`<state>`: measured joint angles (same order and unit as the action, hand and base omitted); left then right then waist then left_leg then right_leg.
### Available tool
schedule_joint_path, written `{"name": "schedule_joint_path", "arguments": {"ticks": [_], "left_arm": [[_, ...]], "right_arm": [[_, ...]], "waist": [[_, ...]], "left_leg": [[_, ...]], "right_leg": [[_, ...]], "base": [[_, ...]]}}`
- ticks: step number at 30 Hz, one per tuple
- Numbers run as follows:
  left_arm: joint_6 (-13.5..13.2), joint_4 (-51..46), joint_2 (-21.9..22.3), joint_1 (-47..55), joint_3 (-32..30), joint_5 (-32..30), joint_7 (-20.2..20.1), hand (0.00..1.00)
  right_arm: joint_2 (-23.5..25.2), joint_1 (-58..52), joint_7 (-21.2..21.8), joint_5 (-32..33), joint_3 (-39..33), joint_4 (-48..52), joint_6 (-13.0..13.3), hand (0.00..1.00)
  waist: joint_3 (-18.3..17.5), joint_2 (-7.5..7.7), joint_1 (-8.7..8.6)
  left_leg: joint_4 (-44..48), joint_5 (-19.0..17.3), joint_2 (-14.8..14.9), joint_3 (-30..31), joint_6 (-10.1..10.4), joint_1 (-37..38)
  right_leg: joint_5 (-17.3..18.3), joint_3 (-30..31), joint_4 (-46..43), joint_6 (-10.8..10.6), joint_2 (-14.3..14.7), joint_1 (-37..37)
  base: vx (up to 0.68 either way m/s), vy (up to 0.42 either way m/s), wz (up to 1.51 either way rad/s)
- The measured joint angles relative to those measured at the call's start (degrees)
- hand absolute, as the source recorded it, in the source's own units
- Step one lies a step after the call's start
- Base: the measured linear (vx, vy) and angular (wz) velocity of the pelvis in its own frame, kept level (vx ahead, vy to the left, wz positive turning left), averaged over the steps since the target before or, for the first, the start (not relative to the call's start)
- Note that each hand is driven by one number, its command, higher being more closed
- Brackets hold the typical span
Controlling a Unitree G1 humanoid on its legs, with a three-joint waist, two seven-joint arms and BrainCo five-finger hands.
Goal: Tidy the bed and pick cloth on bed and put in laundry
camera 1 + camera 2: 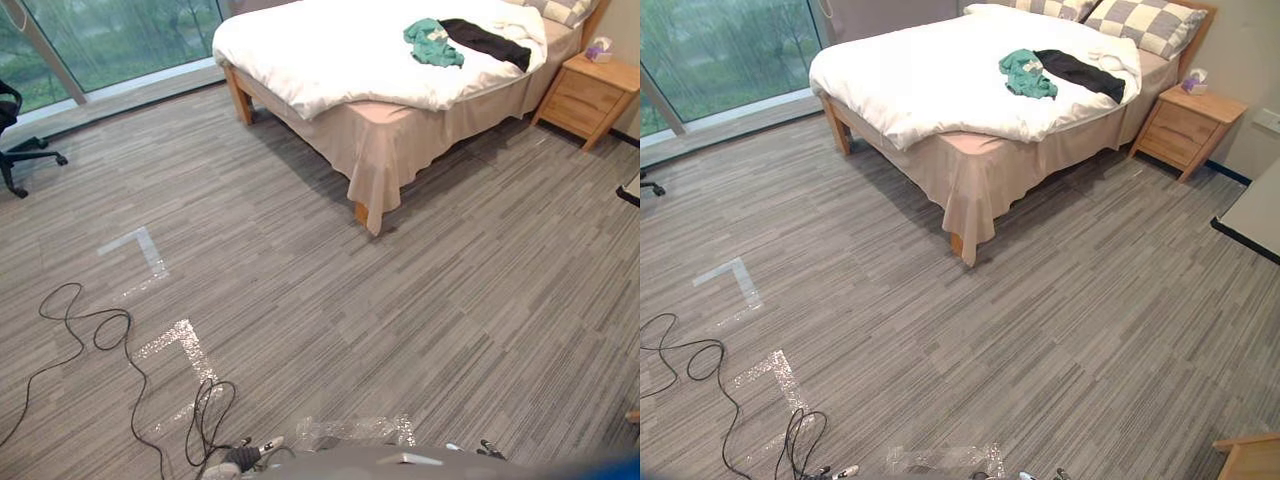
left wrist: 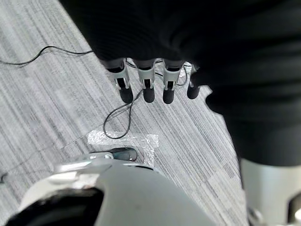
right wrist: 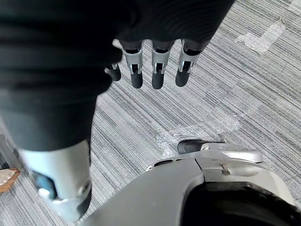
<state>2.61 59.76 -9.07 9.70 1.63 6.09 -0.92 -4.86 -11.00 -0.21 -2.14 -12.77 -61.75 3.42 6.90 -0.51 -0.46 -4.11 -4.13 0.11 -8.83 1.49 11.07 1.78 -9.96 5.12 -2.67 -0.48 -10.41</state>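
Left hand (image 2: 147, 87): fingers straight and apart, holding nothing, hanging over the floor (image 1: 420, 330). Right hand (image 3: 158, 75): same, fingers loose and spread, nothing in it, above the carpet.

Floor is grey striped carpet with tape marks: shiny strips close in (image 1: 185, 345) and a pale taped corner (image 1: 140, 248) further out to the left.

Far left, an office chair (image 1: 12, 140) by the window (image 1: 110, 40). On the right edge, a corner of the wall with a dark baseboard (image 1: 1252, 215).

Bed (image 1: 970, 180) stands well apart from both hands: wooden frame, beige skirt, white duvet (image 1: 930, 75) rumpled and pulled off the near corner, so the pinkish mattress shows there.

The cloths are on the duvet toward the pillow end: a teal cloth (image 1: 1026, 74), bunched, and a black cloth (image 1: 1082, 70), stretched out just beside it and touching it. Checked pillows (image 1: 1145, 25) sit behind them at the headboard.

Beyond the bed is a wooden nightstand (image 1: 1180, 125) with its drawer fronts closed and a small tissue box (image 1: 1193, 80) on top.
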Motion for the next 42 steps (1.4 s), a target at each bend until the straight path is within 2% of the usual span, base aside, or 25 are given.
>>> {"name": "schedule_joint_path", "arguments": {"ticks": [6, 18, 19, 20, 21, 22, 24, 25, 26, 27, 29, 30, 31, 32, 33, 34, 35, 36, 38, 39, 41, 42], "left_arm": [[-0.29, 0.01, -0.09, 0.03, 0.45, 0.01, 0.09, 0.00], [0.51, 0.01, -0.24, -0.08, 0.56, -0.59, 0.10, 0.00], [0.56, 0.02, -0.25, -0.32, 0.70, -0.67, 0.05, 0.00], [0.64, 0.00, -0.39, -0.76, 1.18, -1.04, 0.02, 0.00], [0.68, 0.00, -0.48, -0.94, 1.38, -1.08, 0.02, 0.00], [0.99, 0.00, -1.15, -1.44, 2.69, -1.10, 0.02, 0.00], [1.57, -0.02, -1.88, -1.63, 3.03, -1.09, 0.05, 0.00], [2.20, 0.00, -2.60, -1.73, 3.07, -1.09, 0.07, 0.00], [2.35, 0.00, -2.83, -1.86, 3.06, -1.07, 0.12, 0.00], [2.95, 0.02, -3.24, -2.11, 3.06, -1.10, 0.07, 0.00], [3.30, 0.09, -3.03, -2.63, 3.15, -1.28, -0.02, 0.00], [3.35, 0.09, -2.61, -2.85, 3.31, -2.24, 0.04, 0.00], [3.34, 0.09, -2.51, -2.93, 3.30, -2.37, 0.02, 0.00], [3.33, 0.09, -2.48, -2.89, 3.28, -2.46, 0.01, 0.00], [3.06, 0.07, -2.72, -2.57, 3.11, -2.89, -0.15, 0.00], [2.86, 0.12, -2.88, -2.25, 2.78, -3.19, -0.28, 0.00], [2.70, 0.04, -2.37, -2.21, 2.80, -3.61, -0.49, 0.00], [2.62, 0.02, -2.35, -2.22, 2.82, -3.72, -0.54, 0.00], [1.96, 0.08, -1.04, -2.50, 2.75, -4.54, -0.60, 0.00], [1.83, 0.08, -0.85, -2.49, 2.76, -4.54, -0.58, 0.00], [1.35, -0.02, 0.10, -2.16, 2.82, -4.29, -0.11, 0.00], [1.26, -0.03, 0.37, -2.07, 2.82, -4.21, 0.09, 0.00]], "right_arm": [[0.00, -0.05, -0.36, 0.60, 0.15, -0.02, 0.01, 0.00], [0.40, -0.12, -4.04, 2.67, -0.11, -0.04, 0.77, 0.00], [0.42, -0.03, -4.30, 3.26, -0.27, 0.00, 0.85, 0.00], [0.43, 0.11, -4.62, 4.16, -0.33, 0.18, 1.32, 0.00], [0.43, 0.15, -4.75, 4.64, -0.33, 0.28, 1.52, 0.00], [0.49, 0.22, -5.43, 5.98, -0.38, 1.00, 1.87, 0.00], [1.06, 0.61, -6.36, 7.82, -0.38, 1.15, 2.17, 0.00], [1.83, 0.63, -6.76, 9.77, -0.65, 1.12, 2.54, 0.00], [2.05, 0.66, -6.77, 10.30, -0.90, 1.11, 2.58, 0.00], [2.63, 0.68, -6.76, 12.21, -1.51, 0.96, 2.56, 0.00], [2.77, 0.74, -6.77, 14.00, -2.95, 0.97, 2.46, 0.00], [2.61, 1.18, -6.79, 14.58, -3.86, 1.12, 1.96, 0.00], [2.61, 0.86, -6.79, 15.35, -4.16, 1.00, 1.57, 0.00], [2.63, 0.68, -6.79, 15.66, -4.14, 0.97, 1.46, 0.00], [2.88, -0.29, -6.73, 16.05, -3.97, 0.96, 1.25, 0.00], [2.97, -1.04, -6.65, 16.05, -3.87, 0.58, 1.23, 0.00], [2.80, -1.01, -6.55, 16.05, -4.47, 0.03, 1.24, 0.00], [2.69, -0.97, -6.53, 16.04, -4.65, 0.04, 1.27, 0.00], [2.41, 0.08, -6.27, 15.94, -6.22, 0.25, 1.37, 0.00], [2.30, 0.09, -6.20, 15.81, -6.64, 0.21, 1.28, 0.00], [1.90, -0.01, -5.71, 11.91, -7.02, -0.17, 0.44, 0.00], [1.54, -0.02, -5.56, 11.12, -6.87, -0.32, 0.45, 0.00]], "waist": [[0.03, 0.06, 0.02], [0.34, 0.81, -0.05], [0.60, 0.60, -0.03], [1.46, 0.61, 0.03], [1.77, 0.71, 0.07], [2.72, 0.54, -0.06], [3.77, 1.32, -0.23], [4.26, 1.97, -0.33], [4.48, 2.36, -0.34], [4.81, 2.87, -0.37], [5.63, 2.04, -1.29], [6.93, 1.16, -2.07], [7.30, 0.64, -2.39], [7.36, 0.61, -2.48], [7.45, 1.32, -2.51], [7.46, 1.70, -2.41], [6.80, 0.52, -2.97], [6.67, 0.25, -3.18], [7.12, -1.26, -4.42], [7.02, -1.47, -4.69], [6.41, -2.61, -4.88], [6.31, -2.71, -4.90]], "left_leg": [[-0.39, 0.06, 0.00, -0.19, -0.09, 0.56], [-0.84, -0.13, 0.03, -1.52, -0.29, 1.05], [-0.28, -0.55, 0.20, -2.07, -0.78, 1.02], [0.83, -1.29, 0.45, -3.08, -0.97, 0.86], [1.24, -1.52, 0.48, -3.39, -1.00, 0.73], [2.04, -2.09, 0.41, -4.73, -1.18, 0.62], [2.73, -2.68, 0.31, -6.62, -1.23, 0.69], [3.23, -3.16, 0.09, -7.84, -1.19, 0.76], [3.51, -3.36, 0.09, -8.16, -1.11, 0.79], [4.44, -4.04, 0.73, -9.23, -0.61, 0.65], [4.71, -5.35, 2.46, -9.39, -0.64, 1.22], [5.24, -6.28, 4.29, -9.41, 0.32, 2.38], [6.08, -7.28, 5.88, -9.70, 1.68, 3.12], [6.40, -7.61, 6.33, -9.82, 2.14, 3.34], [6.72, -8.75, 7.33, -10.47, 4.02, 5.03], [7.26, -9.84, 7.97, -11.15, 5.59, 6.49], [7.97, -10.32, 10.31, -12.30, 6.56, 7.01], [8.05, -10.33, 10.54, -12.59, 6.64, 7.01], [8.85, -8.77, 11.96, -13.47, 7.41, 8.06], [9.61, -8.39, 12.22, -13.50, 7.24, 7.97], [21.07, -6.75, 15.11, -12.25, 6.20, 4.81], [24.62, -6.43, 15.99, -11.80, 5.90, 3.35]], "right_leg": [[-0.02, 0.01, 0.04, 0.03, 0.03, -0.03], [0.19, 0.91, -0.24, 0.58, 0.12, 0.11], [1.82, 1.43, -3.66, 1.64, 0.07, 1.74], [4.94, 1.96, -10.66, 1.29, -0.39, 5.22], [6.08, 2.09, -13.67, 0.95, -0.66, 6.69], [8.55, 1.72, -22.57, -0.33, -1.70, 10.92], [10.17, -0.66, -29.06, -1.28, -3.15, 14.75], [11.72, -3.77, -30.02, -0.72, -4.56, 15.73], [12.16, -4.82, -29.95, -0.43, -4.73, 15.76], [12.78, -7.32, -29.00, 0.64, -4.75, 15.62], [11.95, -9.95, -33.79, -0.34, -4.75, 16.97], [14.52, -9.95, -36.33, 0.85, -4.71, 19.43], [14.37, -9.38, -35.92, 0.67, -5.62, 21.72], [13.75, -9.02, -35.23, 0.22, -6.06, 22.39], [10.06, -7.39, -30.47, -0.35, -7.89, 23.32], [5.33, -8.42, -30.66, 1.64, -8.76, 23.21], [8.67, -8.61, -33.25, 3.34, -6.53, 23.72], [9.37, -8.61, -33.77, 3.57, -6.26, 24.06], [14.11, -8.53, -37.64, 5.05, -4.80, 25.23], [14.67, -8.39, -37.73, 5.22, -4.55, 25.06], [16.70, -7.73, -35.09, 5.50, -2.59, 21.53], [16.78, -7.49, -34.03, 5.48, -2.05, 20.77]], "base": [[-0.05, -0.032, -0.02], [-0.03, -0.029, -0.05], [-0.02, -0.013, -0.27], [-0.03, -0.006, -0.31], [-0.06, -0.001, -0.40], [-0.06, 0.003, -0.34], [-0.05, 0.009, -0.57], [0.00, -0.004, -0.61], [0.05, -0.066, -0.57], [0.08, -0.122, -0.45], [0.06, -0.127, -0.25], [0.08, -0.135, -0.05], [0.12, -0.178, -0.05], [0.21, -0.210, -0.07], [0.33, -0.296, -0.13], [0.44, -0.368, -0.25], [0.39, -0.307, -0.23], [0.37, -0.251, -0.24], [0.35, -0.228, -0.21], [0.36, -0.256, -0.21], [0.37, -0.269, -0.22], [0.36, -0.219, -0.32]]}}
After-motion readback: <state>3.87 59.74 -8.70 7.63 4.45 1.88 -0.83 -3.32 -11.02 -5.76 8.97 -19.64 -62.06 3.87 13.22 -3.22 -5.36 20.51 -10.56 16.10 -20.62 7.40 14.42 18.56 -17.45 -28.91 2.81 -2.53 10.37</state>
